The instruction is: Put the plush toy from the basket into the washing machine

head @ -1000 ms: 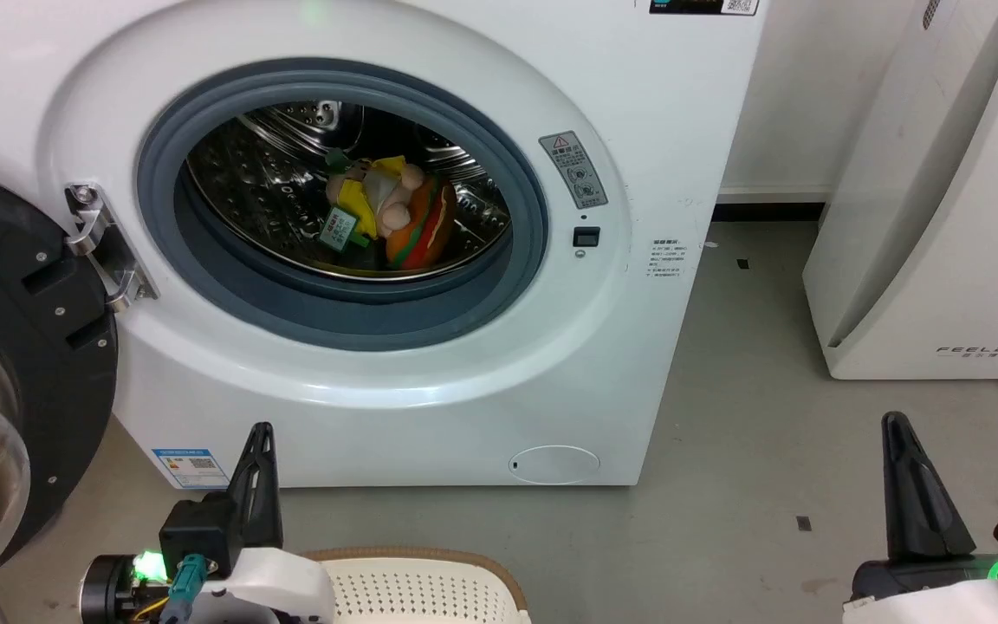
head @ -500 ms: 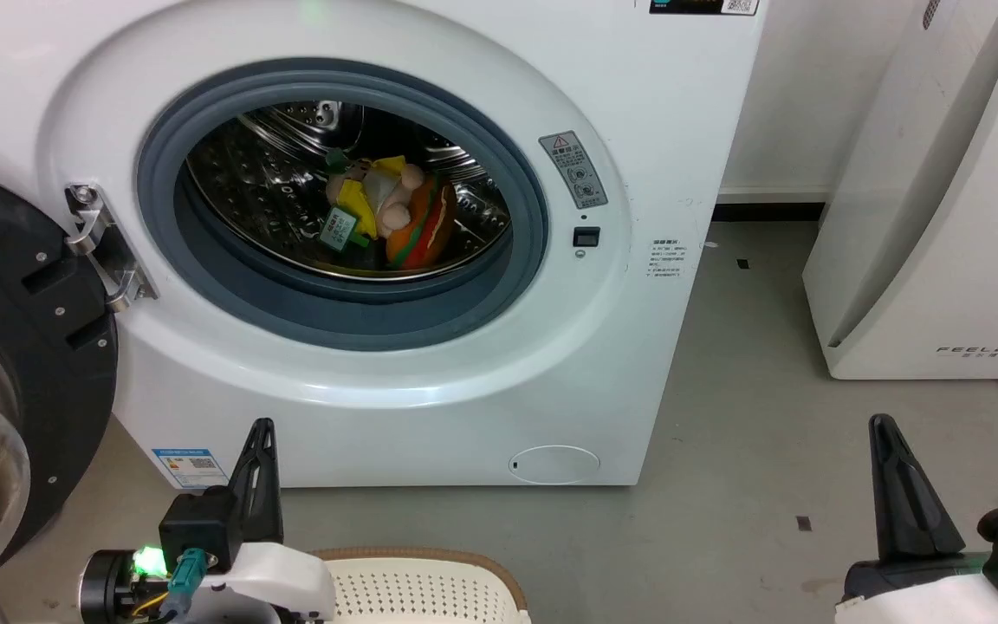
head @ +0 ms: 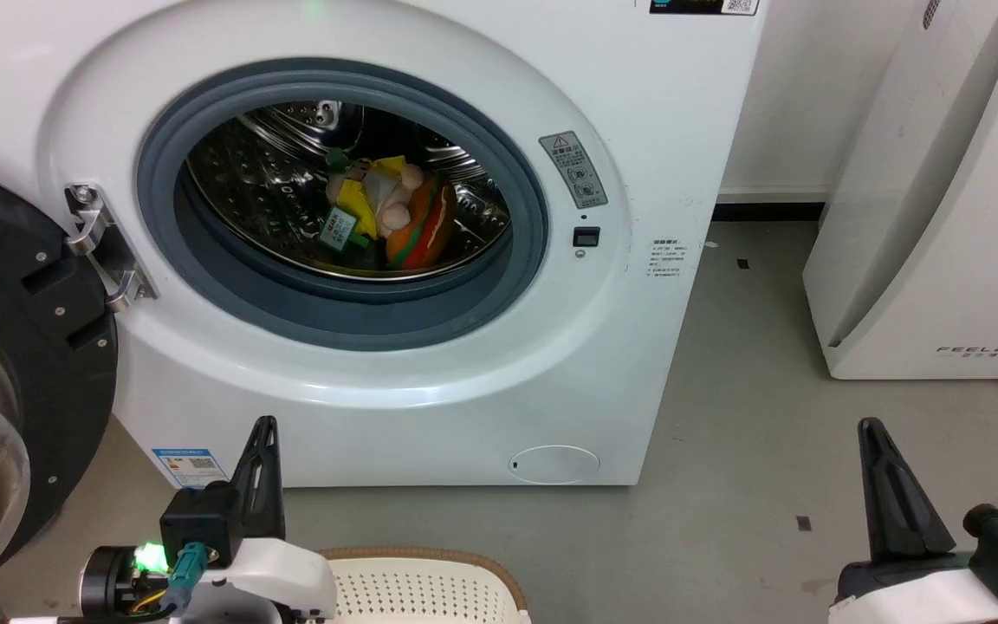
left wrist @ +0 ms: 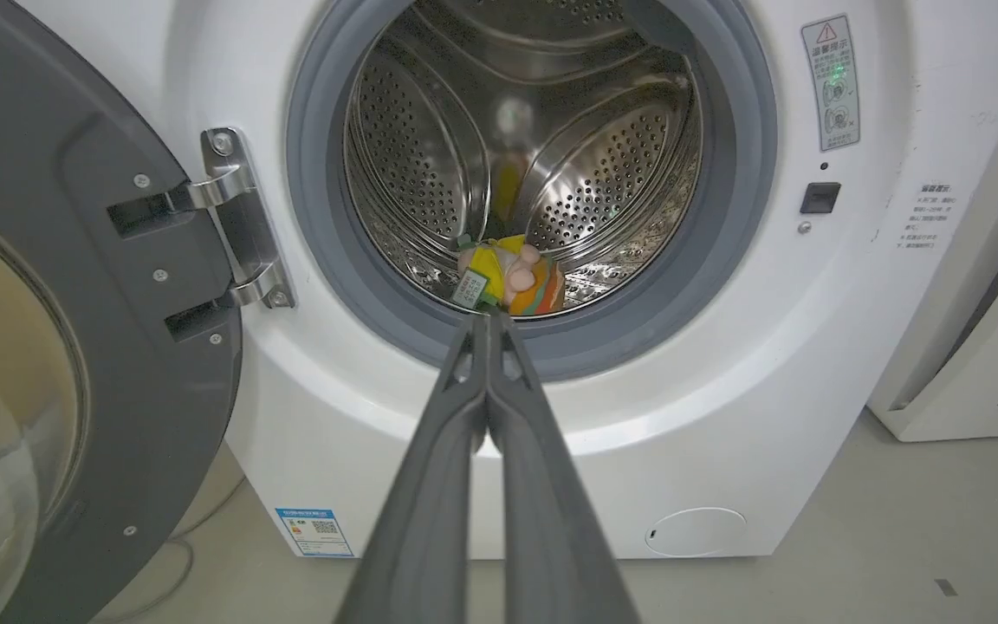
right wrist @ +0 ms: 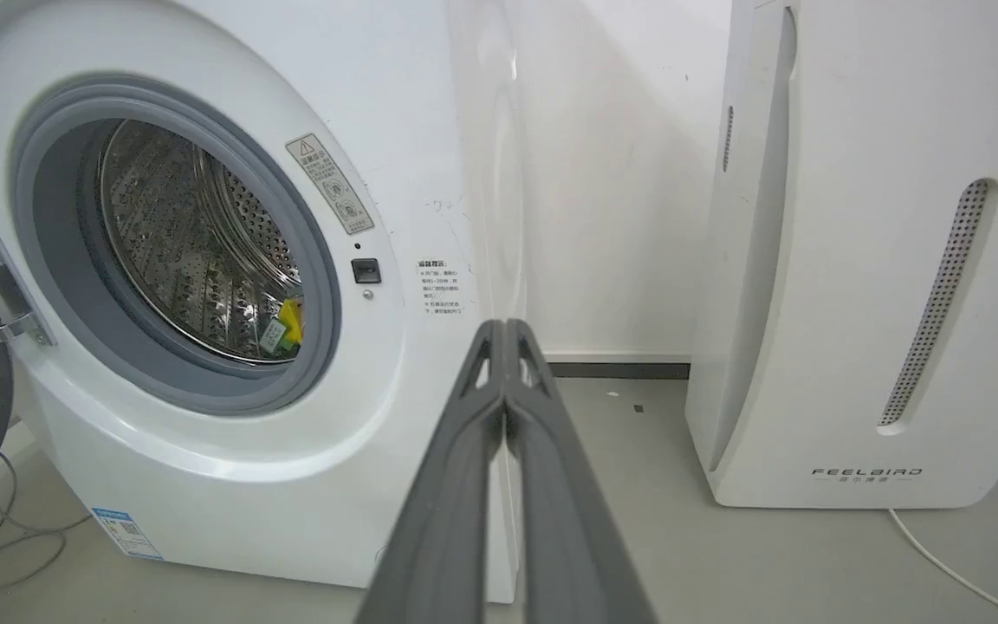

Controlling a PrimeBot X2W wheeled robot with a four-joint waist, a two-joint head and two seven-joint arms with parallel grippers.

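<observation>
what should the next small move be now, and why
Probably just hold both arms back at rest: the plush toy already lies in the drum of the washing machine, clear of the grey gasket, and the left gripper and right gripper are shut on nothing, well outside the opening.

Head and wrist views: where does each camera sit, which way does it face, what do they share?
Head: high, looking down at washing machine and basket; left gripper and right gripper show.
Left wrist: low, facing the plush toy in the drum; own shut fingers.
Right wrist: low, facing between machine and white appliance; own shut fingers.
Shared: all show the toy.
</observation>
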